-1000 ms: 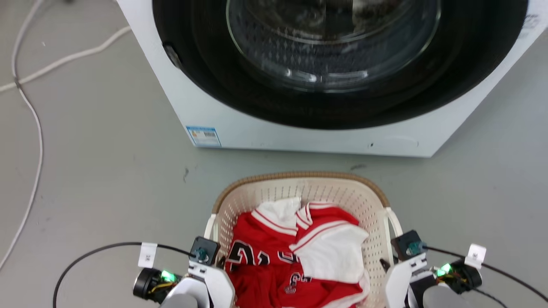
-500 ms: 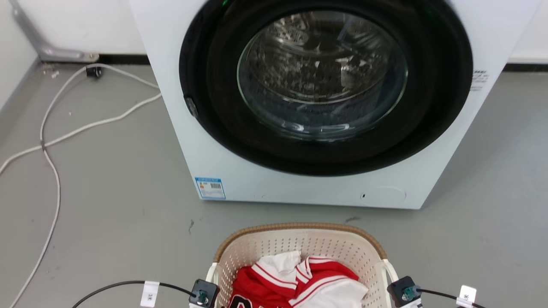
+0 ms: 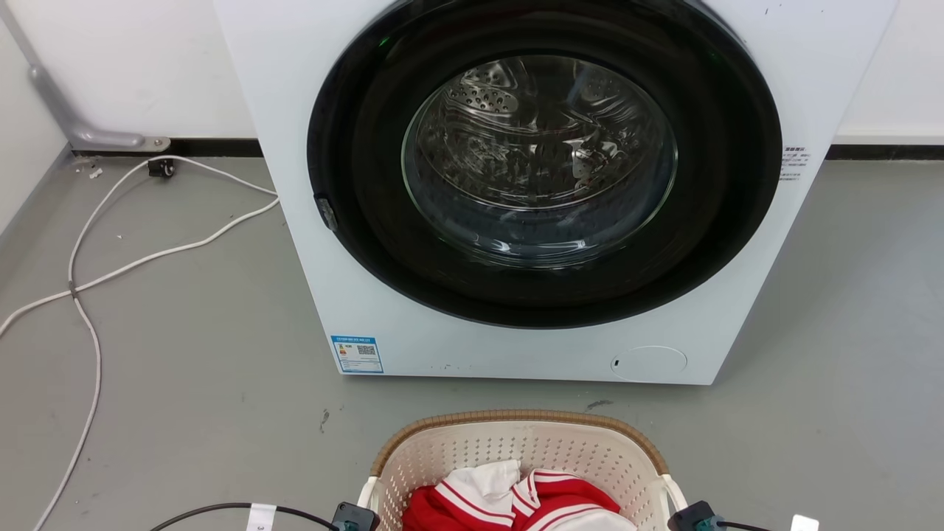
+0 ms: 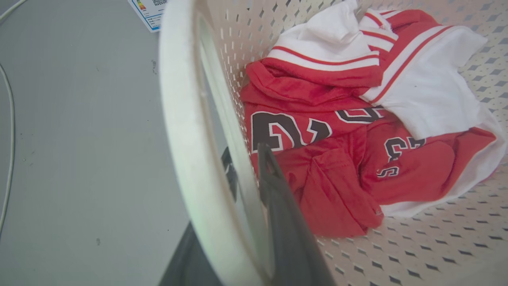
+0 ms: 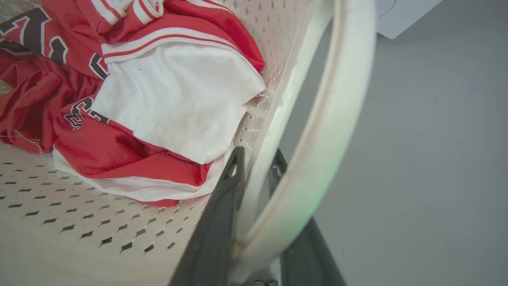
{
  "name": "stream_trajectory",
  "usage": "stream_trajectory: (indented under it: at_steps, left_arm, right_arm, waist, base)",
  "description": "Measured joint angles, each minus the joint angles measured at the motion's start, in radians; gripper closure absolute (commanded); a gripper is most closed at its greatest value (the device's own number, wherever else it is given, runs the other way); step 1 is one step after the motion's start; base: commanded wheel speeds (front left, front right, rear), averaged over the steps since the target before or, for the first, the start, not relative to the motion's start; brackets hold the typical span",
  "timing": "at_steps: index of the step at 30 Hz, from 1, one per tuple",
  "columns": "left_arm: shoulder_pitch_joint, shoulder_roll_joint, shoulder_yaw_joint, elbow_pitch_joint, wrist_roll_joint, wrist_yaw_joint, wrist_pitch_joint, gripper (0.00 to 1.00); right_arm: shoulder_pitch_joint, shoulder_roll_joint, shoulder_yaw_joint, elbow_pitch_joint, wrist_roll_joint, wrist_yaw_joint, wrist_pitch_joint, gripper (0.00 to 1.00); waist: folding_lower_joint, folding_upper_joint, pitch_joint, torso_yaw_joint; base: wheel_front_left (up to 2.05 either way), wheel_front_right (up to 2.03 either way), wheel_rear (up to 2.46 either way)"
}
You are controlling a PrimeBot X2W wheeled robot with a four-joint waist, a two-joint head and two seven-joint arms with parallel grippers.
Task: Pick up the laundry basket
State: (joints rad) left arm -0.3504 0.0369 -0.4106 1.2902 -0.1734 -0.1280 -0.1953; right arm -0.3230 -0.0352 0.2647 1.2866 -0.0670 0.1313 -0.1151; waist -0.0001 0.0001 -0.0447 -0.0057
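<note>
We had left gripper (image 4: 245, 151) and right gripper (image 5: 258, 153) each pinching a basket (image 3: 516, 442) side wall; red-white jerseys (image 4: 317, 131) inside, washer (image 3: 369, 295) just beyond.

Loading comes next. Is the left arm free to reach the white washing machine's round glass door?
Probably not: the left pincer grips the wall of the cream perforated plastic laundry basket, beside its white loop handle.
</note>
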Motion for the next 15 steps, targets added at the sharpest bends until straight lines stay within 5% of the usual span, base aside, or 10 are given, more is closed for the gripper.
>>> stream_trajectory:
  at_steps: [15]
  left_arm:
    - [0.010,0.001,-0.024,0.000,-0.022,0.000,-0.001,1.00]
  right_arm:
    - [0.012,-0.002,0.013,0.000,0.007,0.000,-0.002,1.00]
  waist:
    - [0.0001,0.0000,-0.014,0.002]
  base:
    - [0.00,0.00,0.00]
